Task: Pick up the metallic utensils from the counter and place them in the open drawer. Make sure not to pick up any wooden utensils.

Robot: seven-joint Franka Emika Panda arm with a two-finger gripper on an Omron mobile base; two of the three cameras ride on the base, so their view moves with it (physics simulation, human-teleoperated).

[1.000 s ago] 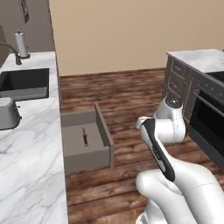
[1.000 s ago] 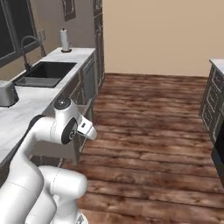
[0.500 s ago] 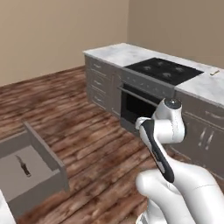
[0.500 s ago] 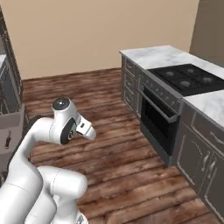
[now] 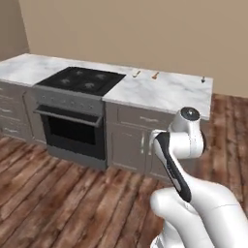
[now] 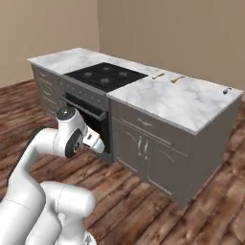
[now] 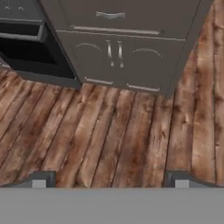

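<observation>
The counter (image 5: 164,92) (image 6: 191,103) is a white marble island top on a grey-brown base. An orange-brown wooden spoon (image 5: 155,75) (image 6: 177,79) lies near its far edge. Left of the wooden spoon lies a pale slim utensil (image 5: 137,73) (image 6: 158,75). A small dark-grey utensil (image 5: 203,79) (image 6: 227,90) lies at the counter's right end; both are too small to name. My gripper (image 7: 109,181) is open and holds nothing. It hangs low over the wooden floor in front of the island's cabinet doors (image 7: 118,57). The open drawer is out of view.
A black stovetop (image 5: 82,80) (image 6: 107,74) sits near the middle of the island, with a dark oven (image 5: 72,128) under it. Bare wooden floor (image 5: 63,193) lies between the base and the island. A tan wall stands behind.
The whole picture has swung: the base has turned away from the drawer and the sink worktop and now faces the island. The jaws stayed wide apart.
</observation>
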